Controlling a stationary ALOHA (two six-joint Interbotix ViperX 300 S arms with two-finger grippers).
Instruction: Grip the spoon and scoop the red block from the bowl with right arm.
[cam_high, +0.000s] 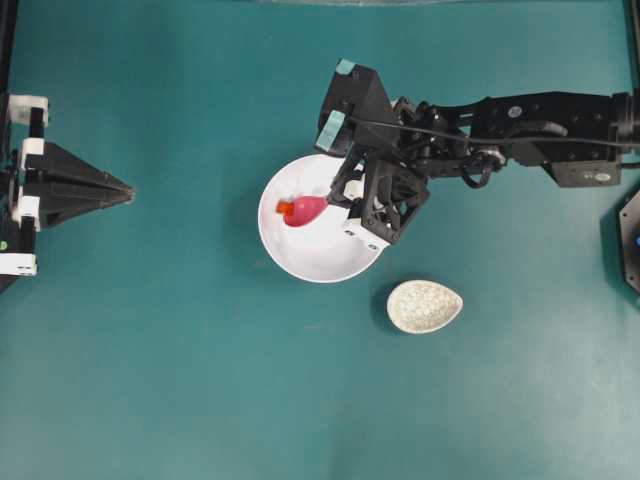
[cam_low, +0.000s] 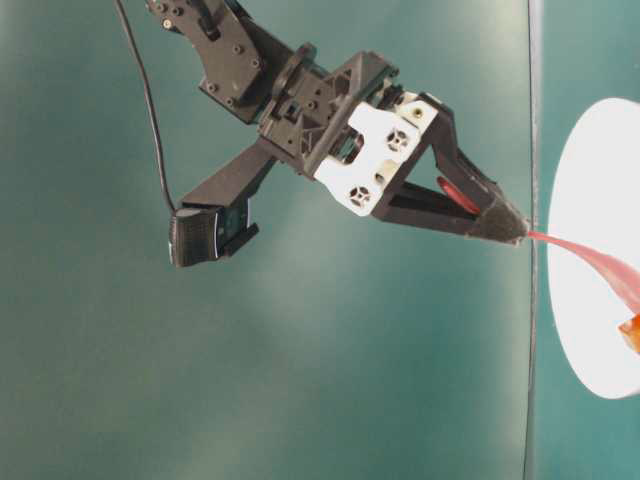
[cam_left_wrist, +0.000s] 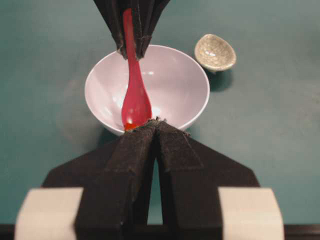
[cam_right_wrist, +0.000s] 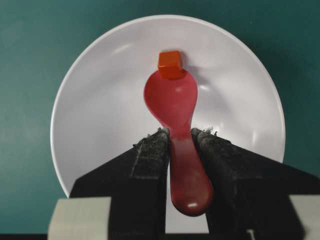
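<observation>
A plain teal surface (cam_high: 180, 380) fills every view, evenly lit with soft shadows. A small speckled grey-white oval dish (cam_high: 424, 306) rests on it.

White bowl (cam_right_wrist: 100, 115), pink-red spoon (cam_right_wrist: 172, 102), orange-red block (cam_right_wrist: 170, 64), speckled grey-white dish (cam_high: 424, 306)

Robot lab bench — plain teal tabletop (cam_high: 180, 380), two fixed black arms

The right arm's hand (cam_low: 505, 222) is reaching in from the upper left, its black fingers (cam_low: 470, 205) pinching the handle of the red spoon (cam_low: 590, 262). The spoon is slanting down over the white bowl (cam_low: 590, 200) at the right edge, beside a small orange-red block (cam_low: 631, 333).
</observation>
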